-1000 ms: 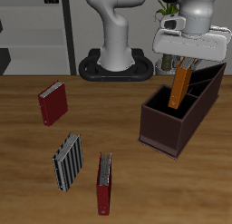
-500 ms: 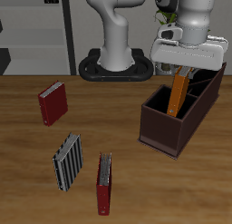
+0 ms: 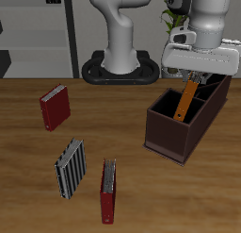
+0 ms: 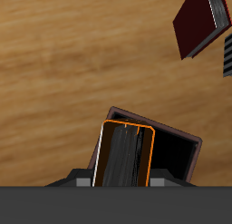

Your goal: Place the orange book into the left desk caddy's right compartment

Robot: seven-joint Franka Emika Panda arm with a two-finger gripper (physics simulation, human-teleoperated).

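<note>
The orange book (image 3: 187,99) hangs tilted in my gripper (image 3: 195,78), which is shut on its upper end. Its lower end is down inside the desk caddy (image 3: 174,138), a dark maroon open-top box, in the bin nearer the table's front edge (image 3: 168,108). The caddy's other bin (image 3: 213,90) lies farther back. In the wrist view I look down the book's edge (image 4: 126,157), which stands inside a squarish dark-walled bin (image 4: 174,155). Grey fingertips (image 4: 159,181) flank the book. No second caddy is in view.
A dark red book (image 3: 55,107) lies mid-table and also shows in the wrist view (image 4: 198,24). A grey-striped book (image 3: 70,167) and another dark red book (image 3: 109,191) lie nearer the front edge. The robot's base (image 3: 120,67) stands at the back.
My gripper has come down and shifted slightly sideways with the orange book. The book's lower end has sunk deeper into the caddy's front bin.
</note>
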